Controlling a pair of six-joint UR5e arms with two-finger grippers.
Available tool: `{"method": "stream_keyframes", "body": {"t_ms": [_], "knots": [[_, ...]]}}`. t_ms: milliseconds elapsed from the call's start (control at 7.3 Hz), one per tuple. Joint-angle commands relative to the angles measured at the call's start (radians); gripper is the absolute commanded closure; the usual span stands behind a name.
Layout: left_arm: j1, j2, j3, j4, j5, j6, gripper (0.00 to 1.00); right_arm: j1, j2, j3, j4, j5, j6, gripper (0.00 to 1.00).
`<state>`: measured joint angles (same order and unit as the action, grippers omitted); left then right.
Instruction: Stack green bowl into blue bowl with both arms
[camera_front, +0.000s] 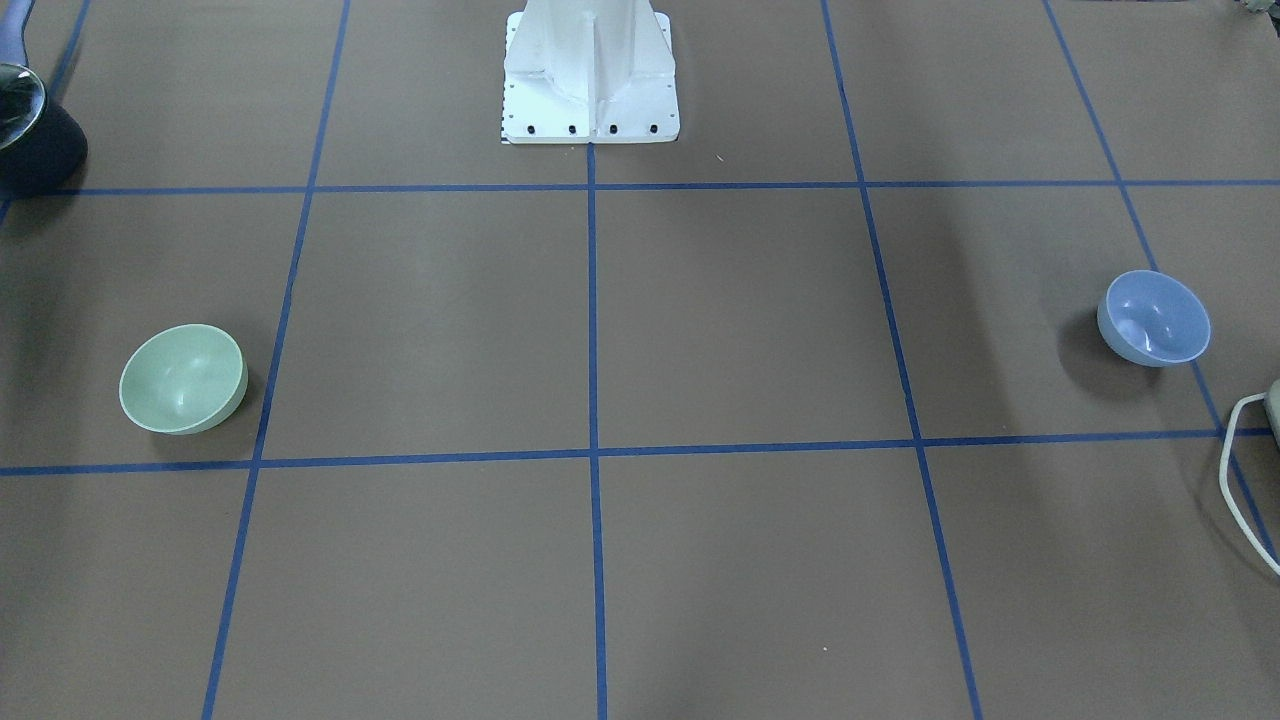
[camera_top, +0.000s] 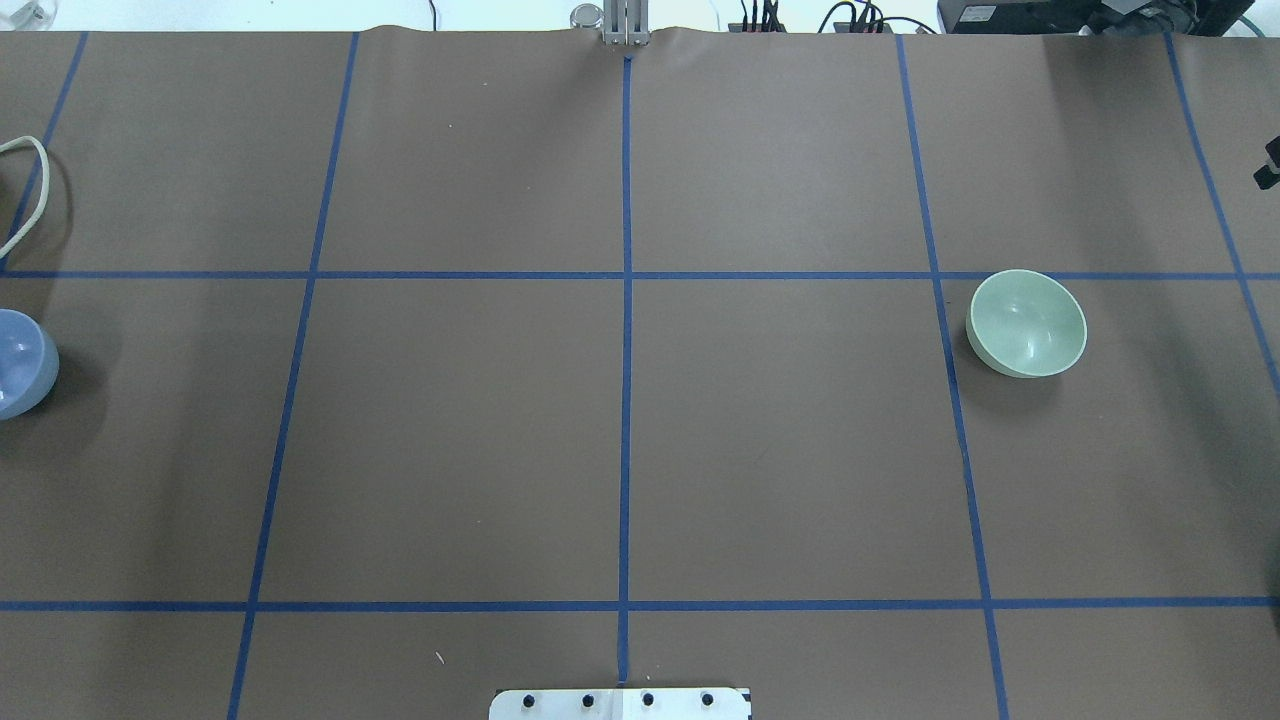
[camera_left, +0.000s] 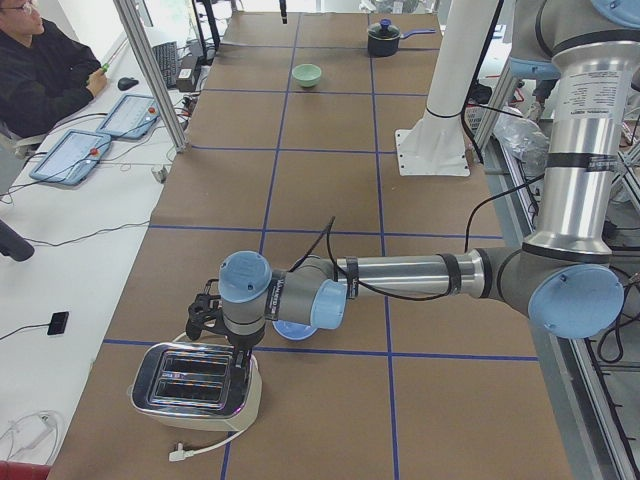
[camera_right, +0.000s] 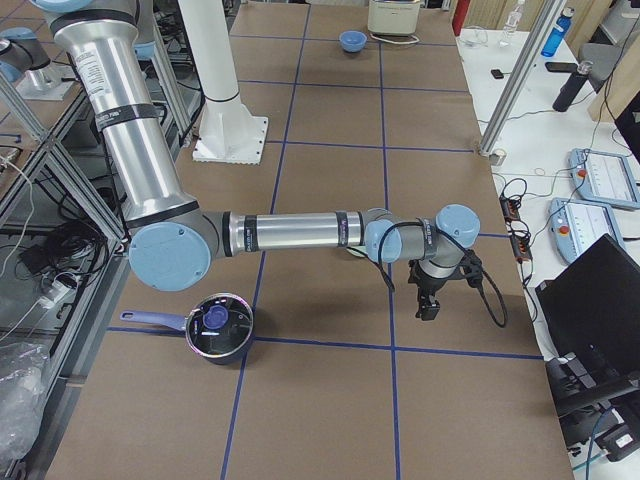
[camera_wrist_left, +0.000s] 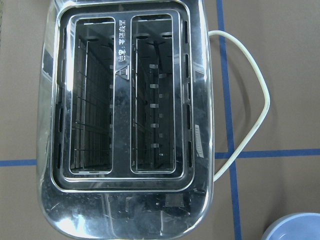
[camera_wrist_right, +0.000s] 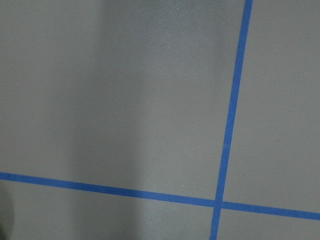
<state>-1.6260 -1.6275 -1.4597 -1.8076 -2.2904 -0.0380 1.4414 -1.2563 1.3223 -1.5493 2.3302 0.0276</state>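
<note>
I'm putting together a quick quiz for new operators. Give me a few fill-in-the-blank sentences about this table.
1. The green bowl stands on the robot's ___ side of the table.
2. Next to the blue bowl stands a silver ___.
3. The lid of the dark pot has a ___ knob.
Missing words: right; toaster; blue.

Left arm (camera_left: 400, 272) and right arm (camera_right: 290, 230) were silver-grey tubes, light blue joint caps (camera_left: 245, 283), black bands (camera_left: 451, 274), looping black cables (camera_left: 478, 215), printed labels (camera_left: 590, 92), white pedestal (camera_front: 590, 60) with black screws (camera_front: 572, 129)
</note>
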Motion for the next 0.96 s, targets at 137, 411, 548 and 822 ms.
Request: {"method": "stream_keyframes", "body": {"t_ms": [137, 411, 548, 822], "knots": [[-0.002, 0.001, -0.002, -0.001, -0.003, 0.004, 0.02, 0.001, -0.011, 0.0, 0.0, 0.0, 0.002, 0.0], [-0.005, 0.0, -0.008, -0.003, -0.004, 0.004, 0.02, 0.001, -0.003, 0.003, 0.033, -0.011, 0.002, 0.0], [-0.005, 0.001, -0.008, -0.003, -0.007, 0.003, 0.02, -0.001, -0.005, -0.002, 0.082, -0.014, 0.018, 0.0], [-0.005, 0.002, -0.008, -0.003, -0.012, 0.004, 0.02, -0.003, -0.003, 0.005, 0.087, -0.012, 0.037, 0.0]]}}
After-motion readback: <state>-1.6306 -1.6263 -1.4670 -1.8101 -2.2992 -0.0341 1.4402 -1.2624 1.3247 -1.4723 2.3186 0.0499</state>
